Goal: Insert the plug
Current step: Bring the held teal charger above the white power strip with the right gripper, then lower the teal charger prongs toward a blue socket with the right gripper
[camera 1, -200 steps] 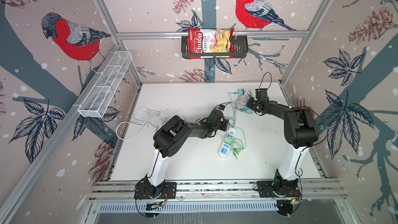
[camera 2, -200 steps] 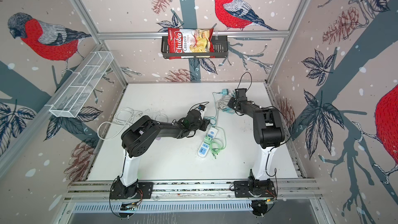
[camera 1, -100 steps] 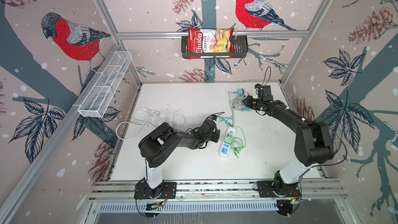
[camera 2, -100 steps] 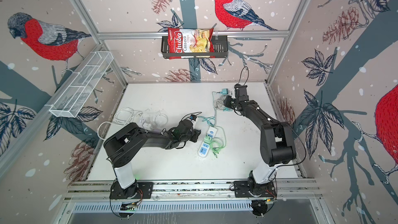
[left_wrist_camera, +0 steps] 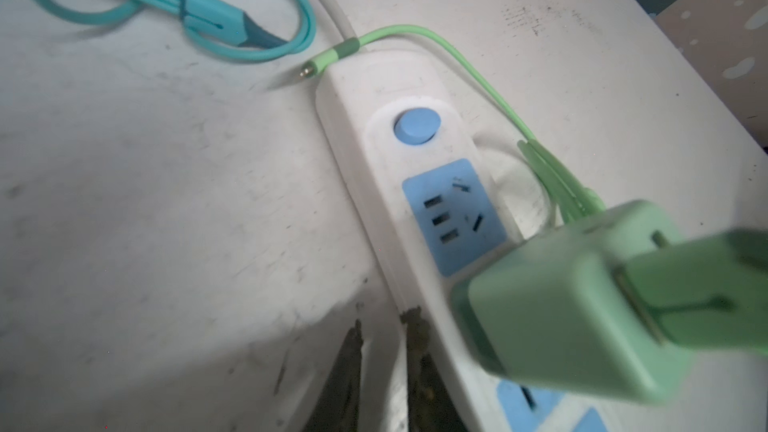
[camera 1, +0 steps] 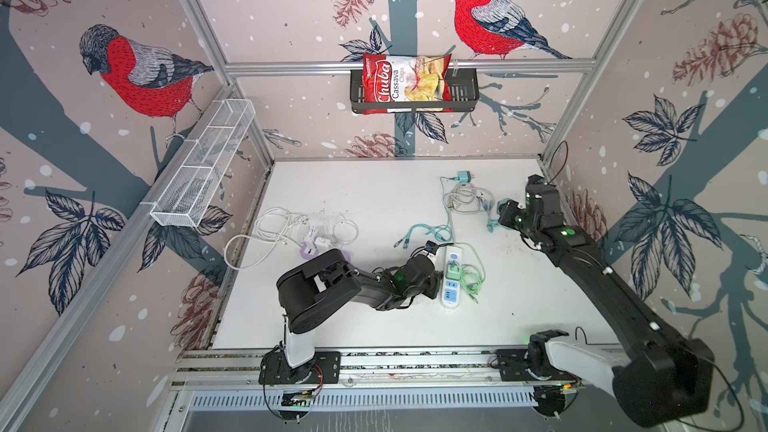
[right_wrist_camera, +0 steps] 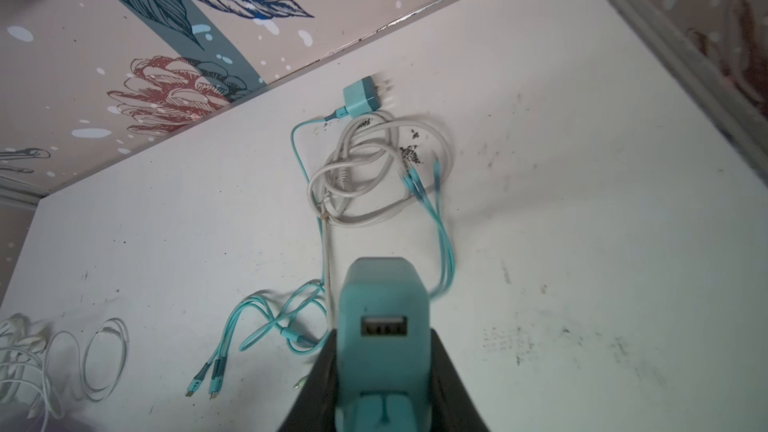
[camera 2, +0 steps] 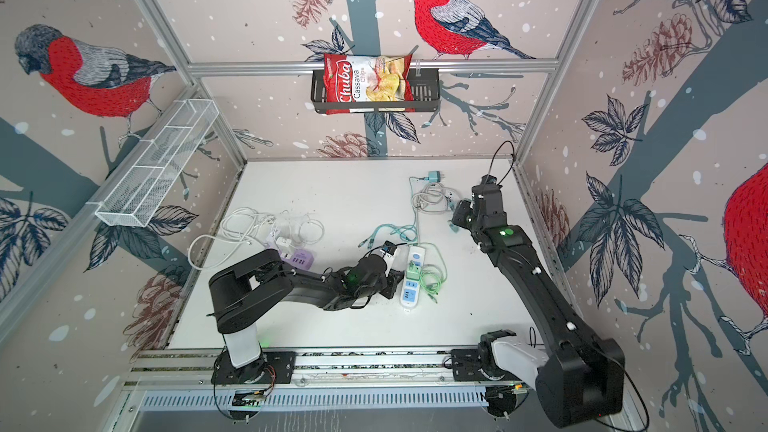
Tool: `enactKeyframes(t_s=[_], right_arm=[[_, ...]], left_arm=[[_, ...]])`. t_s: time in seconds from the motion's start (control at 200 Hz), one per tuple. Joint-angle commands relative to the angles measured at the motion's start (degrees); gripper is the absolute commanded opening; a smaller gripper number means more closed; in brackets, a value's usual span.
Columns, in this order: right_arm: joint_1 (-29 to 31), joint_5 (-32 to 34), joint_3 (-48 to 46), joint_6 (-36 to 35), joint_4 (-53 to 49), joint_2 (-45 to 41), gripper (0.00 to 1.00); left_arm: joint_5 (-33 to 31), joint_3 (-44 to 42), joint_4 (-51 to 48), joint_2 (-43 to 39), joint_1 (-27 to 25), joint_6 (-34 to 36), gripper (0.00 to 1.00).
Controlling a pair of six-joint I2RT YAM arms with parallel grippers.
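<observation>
White desk (camera 1: 353, 193), cables strewn. Right end effector (camera 1: 501, 218) is clamped on the teal plug (right_wrist_camera: 382, 292) and has moved off the rear coil (right_wrist_camera: 374, 172), well apart from the strip (left_wrist_camera: 386, 85). Left end effector (left_wrist_camera: 385, 367) has drawn back along the strip edge, jaws nearly together; any grip cannot be told. Green plug (left_wrist_camera: 573, 317) is seated; the adjacent socket (left_wrist_camera: 453, 209) is free. Judgement: insertion not yet begun.

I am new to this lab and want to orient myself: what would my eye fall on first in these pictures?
First the red Chuba cassava chips bag in the black basket on the back wall. At mid-table lies a white power strip with a green charger standing on it. Farther back and right, the right gripper is clamped on a teal USB charger.
</observation>
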Motion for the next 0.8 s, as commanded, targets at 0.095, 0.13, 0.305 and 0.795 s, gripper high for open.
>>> enactKeyframes(t_s=[0.095,0.13,0.305,0.795], right_arm=[[4.52,4.15,-4.08,4.1,-9.37,-6.52,0.11],[5.8,4.46,-5.02,5.0,-9.91,-7.13,0.11],[13.19,5.68,-9.32,8.65,-9.84,-6.78,0.1],[33.26,12.61,-13.35,29.54,-20.22,-8.05,0.09]], left_arm=[[1.18,0.68,-2.88,0.81,-0.72,-0.63,0.2],[0.43,0.66,-3.41,0.28,-0.68,-0.29,0.2],[-4.07,1.35,-7.57,-2.47,-0.66,1.47,0.22],[-11.02,0.34,-11.98,-8.71,0.61,2.54,0.23]])
